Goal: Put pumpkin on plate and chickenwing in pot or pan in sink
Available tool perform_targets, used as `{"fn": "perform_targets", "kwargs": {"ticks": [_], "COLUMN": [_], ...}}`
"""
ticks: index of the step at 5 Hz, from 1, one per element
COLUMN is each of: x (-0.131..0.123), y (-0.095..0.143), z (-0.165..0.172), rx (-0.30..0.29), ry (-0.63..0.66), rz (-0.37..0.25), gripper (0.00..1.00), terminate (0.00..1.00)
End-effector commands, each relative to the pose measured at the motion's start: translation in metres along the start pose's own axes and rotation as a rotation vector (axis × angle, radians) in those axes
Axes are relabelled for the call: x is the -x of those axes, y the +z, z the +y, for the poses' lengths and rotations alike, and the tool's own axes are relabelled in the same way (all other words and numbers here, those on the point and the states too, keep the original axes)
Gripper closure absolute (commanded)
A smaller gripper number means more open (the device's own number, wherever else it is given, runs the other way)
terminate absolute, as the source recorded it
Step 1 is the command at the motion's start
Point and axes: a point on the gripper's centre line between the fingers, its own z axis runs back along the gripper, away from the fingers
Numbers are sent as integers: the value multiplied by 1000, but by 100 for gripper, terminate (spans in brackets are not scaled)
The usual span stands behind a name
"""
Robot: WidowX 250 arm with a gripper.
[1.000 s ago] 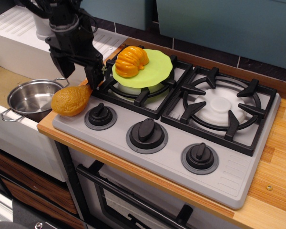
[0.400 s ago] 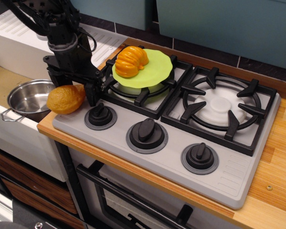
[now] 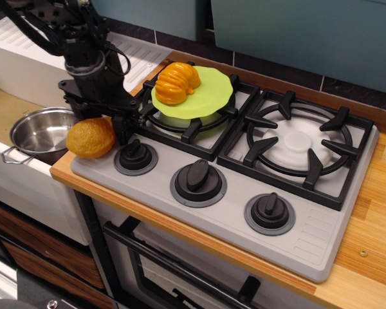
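Note:
The orange ribbed pumpkin [image 3: 175, 82] sits on the left part of the lime-green plate [image 3: 209, 93], which rests on the stove's back-left burner. The golden-brown chickenwing [image 3: 90, 138] lies on the stove's front-left corner, its round body hanging over the edge toward the sink. My black gripper [image 3: 98, 119] is down over its narrow end, jaws spread, with one finger [image 3: 123, 127] to its right. The steel pot [image 3: 42, 132] stands empty in the beige sink [image 3: 3, 112], just left of the chickenwing.
Three black knobs [image 3: 198, 177] line the grey stove front. The right burner grate [image 3: 299, 145] is bare. A white ridged drainboard [image 3: 26, 45] lies behind the sink. The wooden counter [image 3: 373, 219] runs along the right.
My gripper has come down from above the stove's left edge to straddle the chickenwing's narrow end. The chickenwing has turned and shifted a little left. Pumpkin, plate and pot have not moved.

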Motion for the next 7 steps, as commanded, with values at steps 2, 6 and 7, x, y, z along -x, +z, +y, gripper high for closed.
{"fn": "perform_targets", "kwargs": {"ticks": [2,6,7], "x": [-10,-42,-59], "y": [18,75,71], "z": [-6,42,64], "rx": [-29,2,36], "ry": [9,-84,-113], "rz": [-36,51,62], "gripper": [100,100,100], "terminate": [0,0,0]}}
